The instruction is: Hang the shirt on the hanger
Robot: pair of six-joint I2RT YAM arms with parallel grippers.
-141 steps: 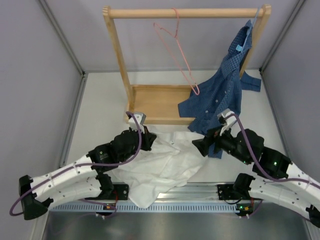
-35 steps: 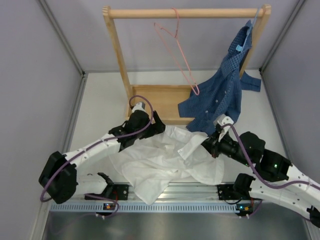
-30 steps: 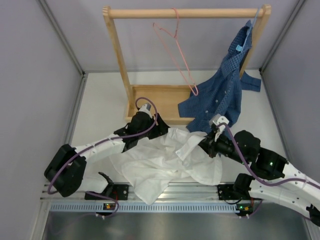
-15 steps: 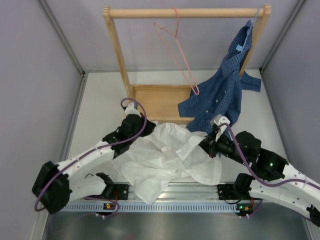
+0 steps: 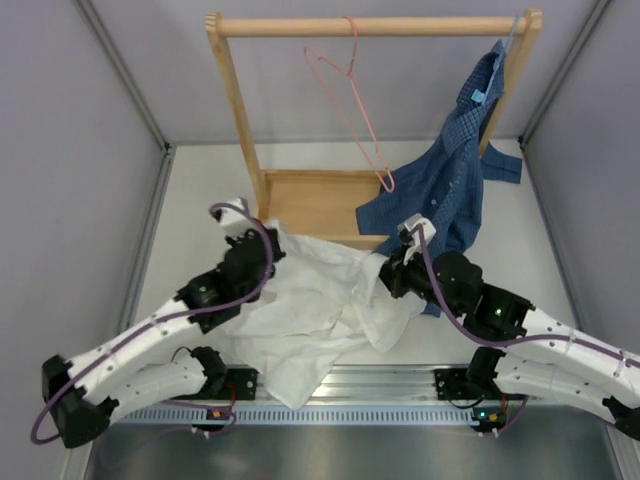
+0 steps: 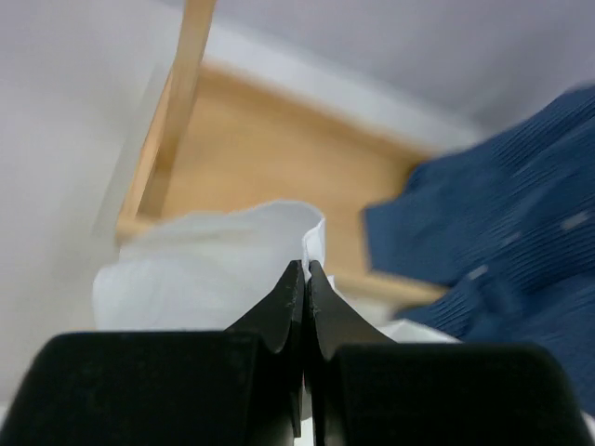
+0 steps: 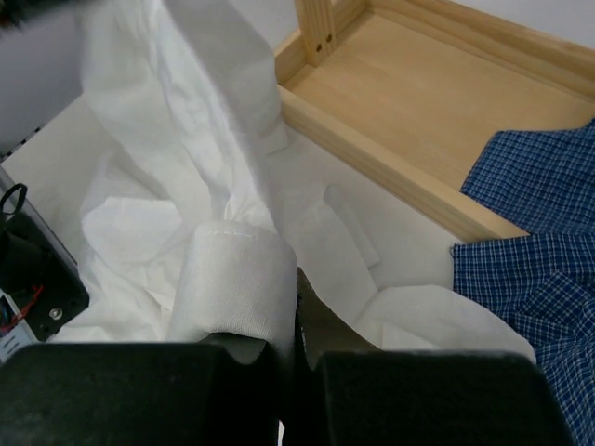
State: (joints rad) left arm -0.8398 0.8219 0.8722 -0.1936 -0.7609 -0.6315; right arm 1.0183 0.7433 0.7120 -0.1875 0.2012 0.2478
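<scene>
White shirt [image 5: 310, 290] bunched at centre of top view, between the arms; left gripper [image 6: 305, 271] clenched on its edge, right gripper [image 7: 294, 283] clenched on another fold. Pink hanger [image 5: 357, 120] hangs from rail [image 5: 400, 26], upper centre

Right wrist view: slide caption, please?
Right tool shut on a fold of the white shirt, wooden rack base and blue checked shirt beyond.

Robot lab cell — grey partition walls [image 5: 60, 150], arms [image 5: 140, 345] bolted to rail [image 5: 400, 378] (aluminium).
</scene>
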